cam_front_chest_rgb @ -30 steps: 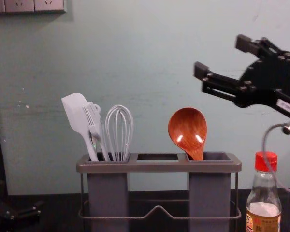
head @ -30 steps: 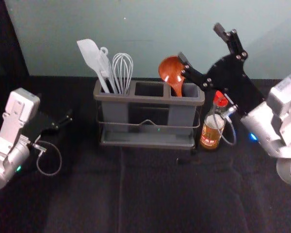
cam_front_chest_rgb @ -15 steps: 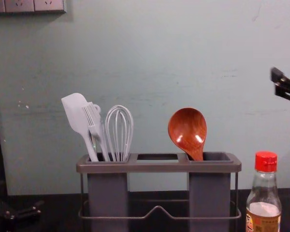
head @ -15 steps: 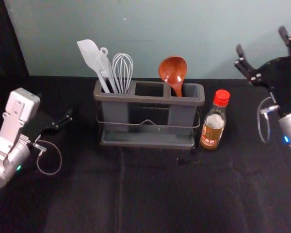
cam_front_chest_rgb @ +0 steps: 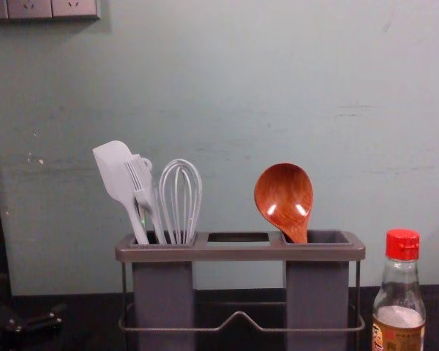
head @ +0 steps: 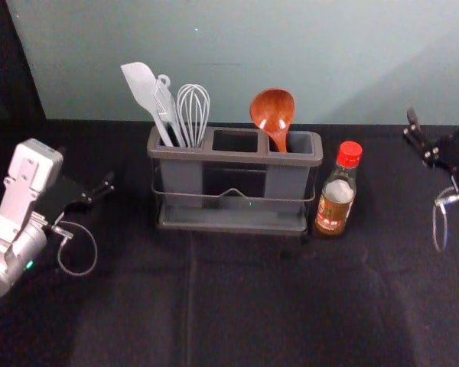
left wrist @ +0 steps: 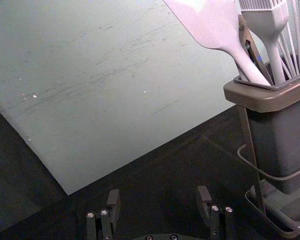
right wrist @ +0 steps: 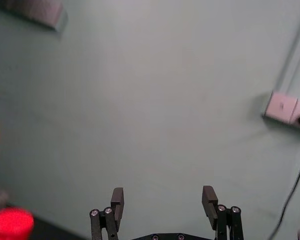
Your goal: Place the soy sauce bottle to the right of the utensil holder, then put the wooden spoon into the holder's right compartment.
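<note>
Bowl up, the wooden spoon (head: 273,112) stands in the right compartment of the grey utensil holder (head: 233,227). The soy sauce bottle (head: 336,195), red-capped and upright, is just right of the holder, a narrow gap between them. At the head view's right edge is my right gripper (head: 442,121), away from the bottle; in the right wrist view the same gripper (right wrist: 162,202) is open and holds nothing. My left gripper (head: 88,187) rests left of the holder, and in the left wrist view this gripper (left wrist: 159,200) is open with nothing between its fingers.
A white spatula (head: 144,90), a brush and a whisk (head: 193,113) stand in the holder's left compartment. Behind the black-covered table (head: 237,306) rises a pale wall. Sockets (right wrist: 285,109) and a cable (right wrist: 291,195) are on the wall in the right wrist view.
My right gripper has moved away to the right, from above the spoon and bottle to the head view's edge, and has left the chest view. Spoon, bottle and left arm stayed put.
</note>
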You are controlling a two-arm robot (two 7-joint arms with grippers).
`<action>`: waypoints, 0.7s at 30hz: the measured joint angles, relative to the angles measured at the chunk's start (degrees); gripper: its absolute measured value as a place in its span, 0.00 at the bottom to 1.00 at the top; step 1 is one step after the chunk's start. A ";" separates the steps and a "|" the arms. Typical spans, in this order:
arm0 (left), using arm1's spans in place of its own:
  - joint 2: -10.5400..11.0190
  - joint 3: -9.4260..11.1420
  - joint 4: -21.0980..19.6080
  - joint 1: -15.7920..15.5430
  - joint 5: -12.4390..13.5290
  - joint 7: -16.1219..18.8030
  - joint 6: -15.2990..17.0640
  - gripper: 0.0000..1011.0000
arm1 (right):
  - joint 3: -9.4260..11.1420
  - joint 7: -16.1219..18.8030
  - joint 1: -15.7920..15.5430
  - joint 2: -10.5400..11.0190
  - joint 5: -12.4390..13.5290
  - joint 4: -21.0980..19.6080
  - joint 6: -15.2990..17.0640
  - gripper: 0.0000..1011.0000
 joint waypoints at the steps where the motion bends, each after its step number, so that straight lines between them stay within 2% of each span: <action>1: 0.00 0.00 0.00 0.00 0.00 0.00 0.00 0.99 | 0.13 0.05 -0.07 -0.05 0.03 0.31 0.49 0.99; 6: 0.00 0.00 0.00 0.00 0.00 0.00 0.00 0.99 | 0.21 2.34 -0.11 -0.09 1.78 2.89 3.24 0.99; 8: 0.00 0.00 0.00 0.00 0.00 0.00 0.00 0.99 | -0.58 5.14 0.07 0.34 3.49 4.48 6.01 0.99; 12: 0.00 0.00 0.00 0.00 0.00 0.00 0.00 0.99 | -1.81 7.19 0.38 0.88 4.52 6.11 8.24 0.99; 17: 0.00 0.00 0.00 0.00 0.00 0.00 0.00 0.99 | -2.58 7.43 0.54 1.16 4.88 7.15 9.32 0.99; 21: 0.00 0.00 0.00 0.00 0.00 0.00 0.00 0.99 | -2.76 6.29 0.54 1.21 4.84 7.26 9.35 0.99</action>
